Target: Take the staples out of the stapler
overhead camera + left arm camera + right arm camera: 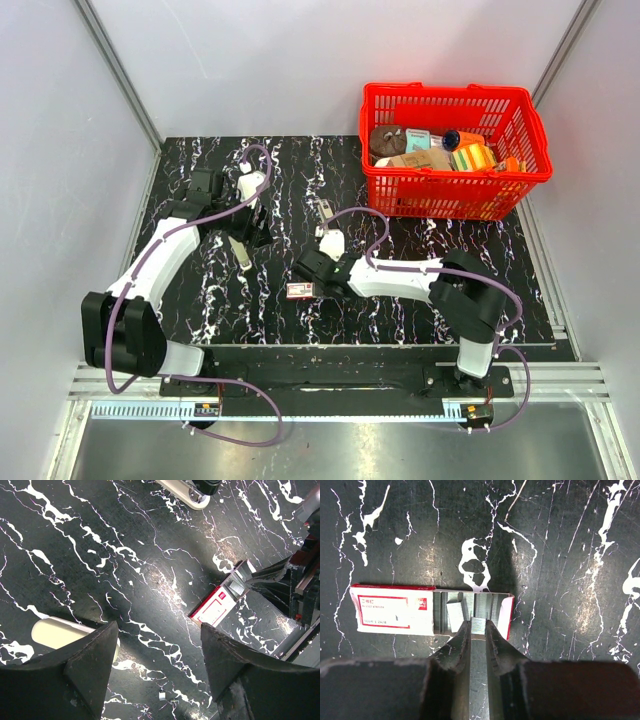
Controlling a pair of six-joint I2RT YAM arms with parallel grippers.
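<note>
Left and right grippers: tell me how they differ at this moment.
The left gripper has its fingers spread wide with only bare table between them; the right gripper has its fingers nearly together, pinching a silver staple strip. The left gripper sits off from the red-and-white staple box; the right gripper is at that box's open end. Both hang over the same black marbled table.
</note>
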